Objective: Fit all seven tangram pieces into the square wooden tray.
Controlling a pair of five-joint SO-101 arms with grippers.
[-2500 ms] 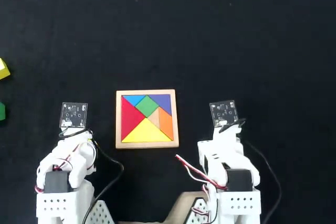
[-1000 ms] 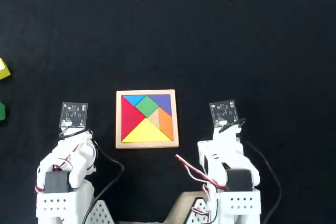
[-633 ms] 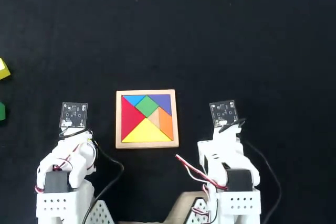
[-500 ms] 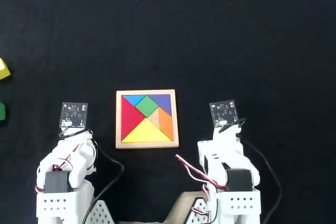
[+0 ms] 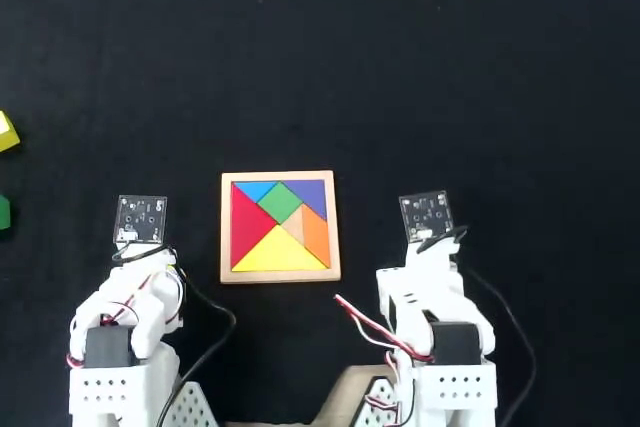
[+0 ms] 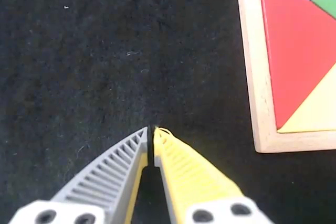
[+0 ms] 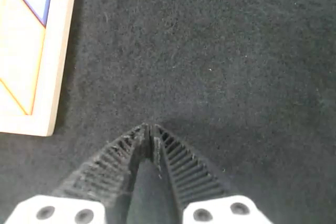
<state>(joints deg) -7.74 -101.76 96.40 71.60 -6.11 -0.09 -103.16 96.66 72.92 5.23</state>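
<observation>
No change from a moment ago: both my arms sit parked and the puzzle hasn't budged. My left jaws are closed, tips pressed together over bare black counter [image 5: 400,77], and my right jaws are pinched closed the same way. Neither pair grips anything.

The tray [image 5: 226,227] lies flat mid-counter, same spot as before, with my left arm [image 5: 125,297] at its 8 o'clock and my right arm [image 5: 435,297] at its 4 o'clock, both apart from it.

All seven pieces are seated inside:
- red triangle [image 5: 248,227] at 9 o'clock
- yellow triangle [image 5: 278,252] at 6
- green square [image 5: 281,202] toward 12
- light blue triangle [image 5: 255,190] at 11
- purple triangle [image 5: 310,194] at 1
- orange piece [image 5: 316,235] at 4
- small tan triangle [image 5: 294,224] near the middle

Far out at 9 o'clock, on the counter's edge, a yellow block [image 5: 5,132] and a green block [image 5: 3,212] stay put.
</observation>
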